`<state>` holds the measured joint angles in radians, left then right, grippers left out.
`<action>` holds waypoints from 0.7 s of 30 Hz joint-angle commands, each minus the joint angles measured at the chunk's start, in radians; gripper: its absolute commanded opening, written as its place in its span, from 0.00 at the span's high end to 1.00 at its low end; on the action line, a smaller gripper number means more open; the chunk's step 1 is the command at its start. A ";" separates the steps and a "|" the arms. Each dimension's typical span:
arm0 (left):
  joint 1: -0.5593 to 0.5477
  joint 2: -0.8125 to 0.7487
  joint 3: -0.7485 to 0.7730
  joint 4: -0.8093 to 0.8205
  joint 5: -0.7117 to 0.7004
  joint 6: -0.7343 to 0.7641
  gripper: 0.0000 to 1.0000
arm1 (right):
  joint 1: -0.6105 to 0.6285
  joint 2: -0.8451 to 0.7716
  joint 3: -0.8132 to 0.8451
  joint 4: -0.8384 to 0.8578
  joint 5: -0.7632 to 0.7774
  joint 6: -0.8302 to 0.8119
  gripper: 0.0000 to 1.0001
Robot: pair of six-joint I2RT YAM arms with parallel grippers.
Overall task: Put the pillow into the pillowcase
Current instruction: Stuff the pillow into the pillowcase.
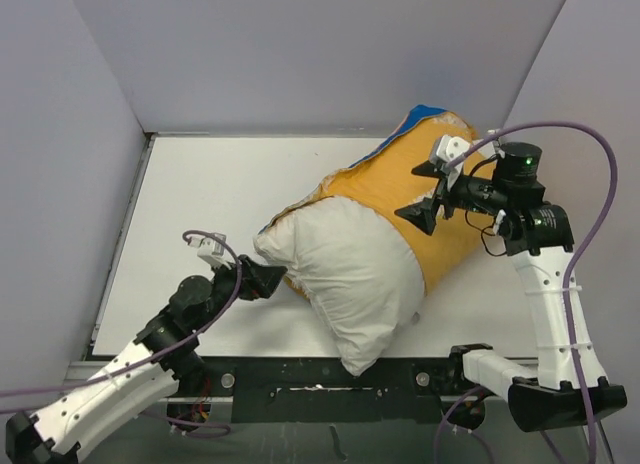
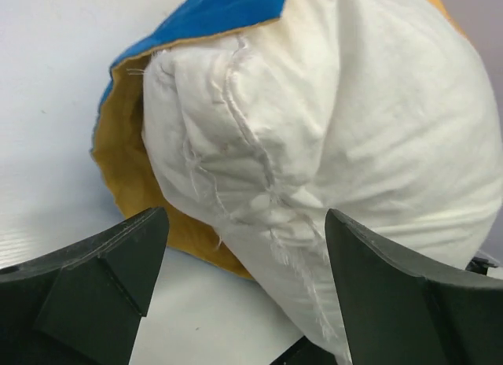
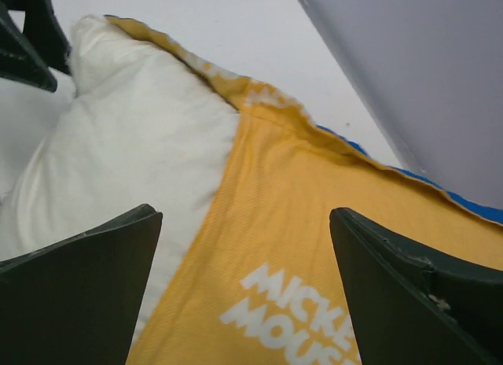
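Top external: high, behind arm bases [image 1: 300,389], looking down on whole worktop [image 1: 200,184]. Left wrist: low, close, facing pillow [image 2: 354,145] corner. Right wrist: close above pillowcase [image 3: 314,223]. Shared by all: pillow at pillowcase mouth.

The far part of the pillow [image 1: 350,274] is out of sight inside the pillowcase [image 1: 400,174], and the case's blue side lies underneath, with only a sliver showing at the far edge. From above, the right gripper [image 1: 425,194] covers a patch of the yellow fabric. In the right wrist view the bottom edge cuts the white lettering [image 3: 287,310]. In the left wrist view the pillow runs off the top and right — whether the left gripper [image 1: 265,281] touches it cannot be told.
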<state>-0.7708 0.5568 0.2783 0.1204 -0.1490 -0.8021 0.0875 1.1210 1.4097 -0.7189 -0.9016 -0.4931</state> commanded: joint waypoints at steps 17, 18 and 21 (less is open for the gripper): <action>-0.153 0.204 0.302 -0.001 0.318 0.223 0.30 | 0.286 0.166 0.000 -0.121 0.750 -0.076 0.53; -0.191 0.260 0.330 0.034 0.274 0.268 0.27 | 0.287 0.163 0.002 -0.122 0.768 -0.076 0.55; -0.263 0.418 0.414 0.069 0.131 0.385 0.24 | 0.289 0.170 -0.002 -0.122 0.818 -0.084 0.65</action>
<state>-0.9592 0.8436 0.5602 -0.0250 0.1345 -0.5926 0.3832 1.3010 1.3838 -0.8619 -0.2985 -0.5472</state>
